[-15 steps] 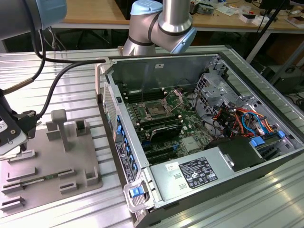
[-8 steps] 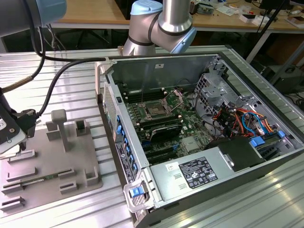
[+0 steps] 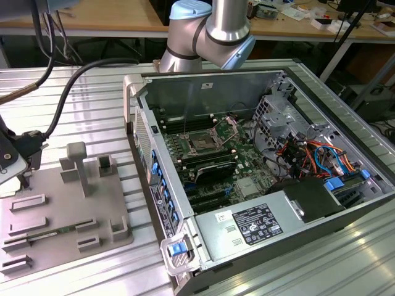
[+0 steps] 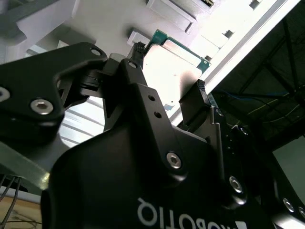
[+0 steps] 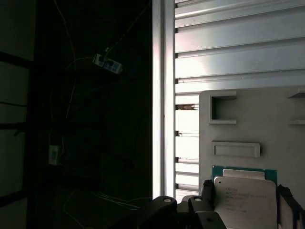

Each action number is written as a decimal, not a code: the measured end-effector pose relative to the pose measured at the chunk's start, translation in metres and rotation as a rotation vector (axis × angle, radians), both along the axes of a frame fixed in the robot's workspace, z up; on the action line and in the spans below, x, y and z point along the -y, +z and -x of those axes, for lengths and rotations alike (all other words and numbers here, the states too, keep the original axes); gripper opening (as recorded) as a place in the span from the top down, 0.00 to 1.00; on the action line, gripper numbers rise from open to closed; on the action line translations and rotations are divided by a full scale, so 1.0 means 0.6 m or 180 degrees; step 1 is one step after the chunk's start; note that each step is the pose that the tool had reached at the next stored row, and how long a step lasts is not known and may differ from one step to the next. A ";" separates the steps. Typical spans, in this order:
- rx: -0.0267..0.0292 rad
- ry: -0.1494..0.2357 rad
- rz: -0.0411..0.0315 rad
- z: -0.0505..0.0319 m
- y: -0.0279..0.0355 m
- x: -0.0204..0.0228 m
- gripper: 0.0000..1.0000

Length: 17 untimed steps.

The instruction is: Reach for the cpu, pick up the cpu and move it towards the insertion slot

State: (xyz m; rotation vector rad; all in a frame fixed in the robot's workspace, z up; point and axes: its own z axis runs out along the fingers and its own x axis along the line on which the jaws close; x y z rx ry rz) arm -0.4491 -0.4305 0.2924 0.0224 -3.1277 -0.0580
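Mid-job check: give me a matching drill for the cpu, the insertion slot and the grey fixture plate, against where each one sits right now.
Things:
1. cpu
2. insertion slot
3. grey fixture plate

Places:
A. on the motherboard inside the open computer case
B. flat on the table, to the exterior view's left of the case
C. between the jaws of the gripper, which press on two opposite edges

Pairs: 1-C, 2-A, 3-B

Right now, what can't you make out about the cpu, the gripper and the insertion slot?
Second wrist view: the gripper's black body hides part of the cpu.
First wrist view: the picture's edge cuts off the cpu.
Exterior view: the insertion slot's contacts are too small; the edge cuts off the gripper.
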 end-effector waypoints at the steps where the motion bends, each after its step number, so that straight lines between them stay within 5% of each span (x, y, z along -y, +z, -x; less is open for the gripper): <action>1: 0.0000 0.0000 0.0000 0.000 0.000 0.0000 0.45; 6: -0.0001 0.0000 0.0001 0.000 0.002 0.0000 0.45; 17: -0.0001 0.0000 0.0000 0.000 0.030 0.0000 0.45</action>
